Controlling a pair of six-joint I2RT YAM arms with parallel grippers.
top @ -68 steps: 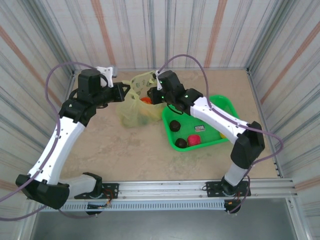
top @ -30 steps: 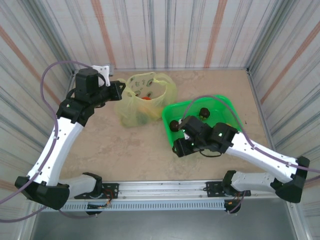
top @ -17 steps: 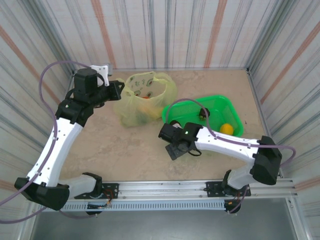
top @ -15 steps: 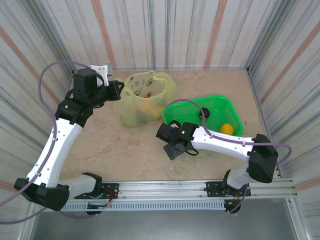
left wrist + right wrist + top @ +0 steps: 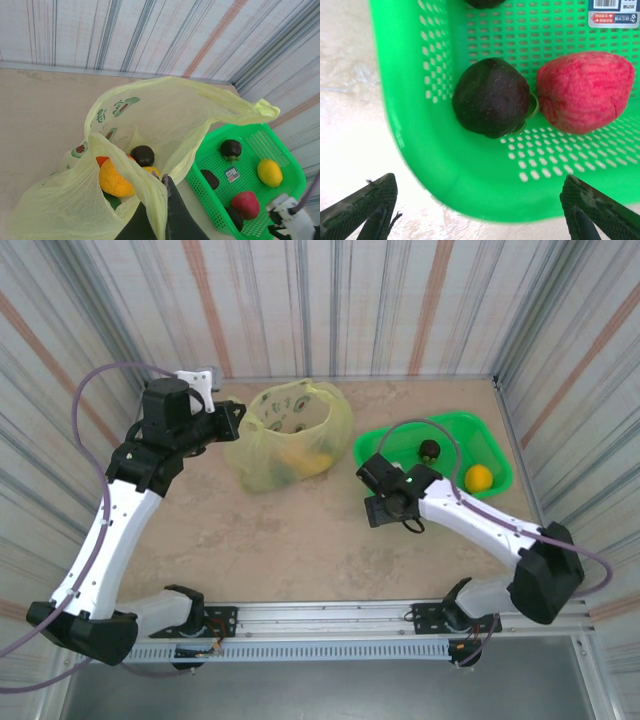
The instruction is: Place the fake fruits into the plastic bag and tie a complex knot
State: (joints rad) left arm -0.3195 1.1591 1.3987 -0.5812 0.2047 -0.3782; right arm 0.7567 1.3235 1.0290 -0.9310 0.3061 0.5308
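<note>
The pale yellow-green plastic bag [image 5: 290, 440] stands open at the back of the table. My left gripper [image 5: 232, 418] is shut on its near rim [image 5: 150, 192] and holds the mouth up. Inside lie an orange fruit [image 5: 114, 177], a dark one [image 5: 142, 155] and others, partly hidden. The green basket [image 5: 495, 445] holds a dark fruit [image 5: 428, 450] and a yellow one [image 5: 480, 477]. My right gripper [image 5: 388, 510] hangs open and empty over the basket's near-left corner [image 5: 410, 100]. A dark fruit [image 5: 491, 97] and a red-pink fruit [image 5: 585, 92] lie just beyond its fingers [image 5: 365, 205].
The basket [image 5: 200, 192] sits right beside the bag, with another dark fruit [image 5: 210, 179] and a barcode sticker [image 5: 231, 173] on its floor. Striped walls close in the table on three sides. Bare tabletop [image 5: 260, 540] lies in front of the bag.
My right arm left the bag mouth and swung down to the basket's near-left corner. The basket has shifted right and back. My left gripper kept its hold on the bag rim.
</note>
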